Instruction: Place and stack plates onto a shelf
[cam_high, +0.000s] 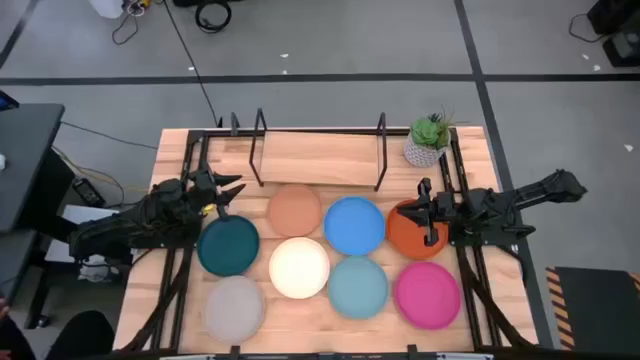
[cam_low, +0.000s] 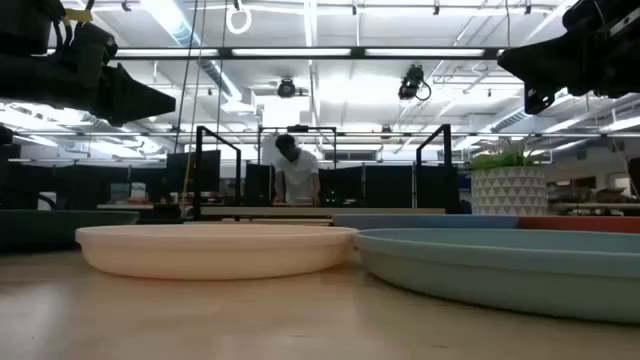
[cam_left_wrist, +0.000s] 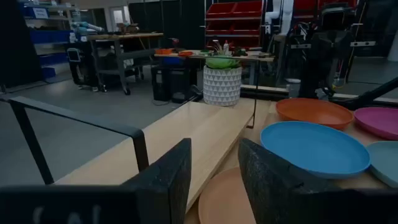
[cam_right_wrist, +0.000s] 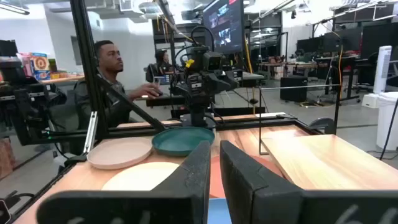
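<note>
Across the frame's top our shelf (cam_high: 320, 158) runs left-right, 8 plates (cam_high: 354, 225) below, potted plant (cam_high: 428, 141) upper right; left gripper (cam_high: 232, 190) narrowly parted and right gripper (cam_high: 424, 190) shut, both empty.

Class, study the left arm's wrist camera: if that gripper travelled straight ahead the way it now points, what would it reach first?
Probably the peach plate, lying just past the left gripper between its open fingers. Depth is unclear; if it passed above that plate, the blue plate and the shelf lie further on.

The shelf (cam_high: 318, 156) board lies bare between its black uprights (cam_high: 258, 147), a potted plant (cam_high: 428, 141) seemingly just beside.
</note>
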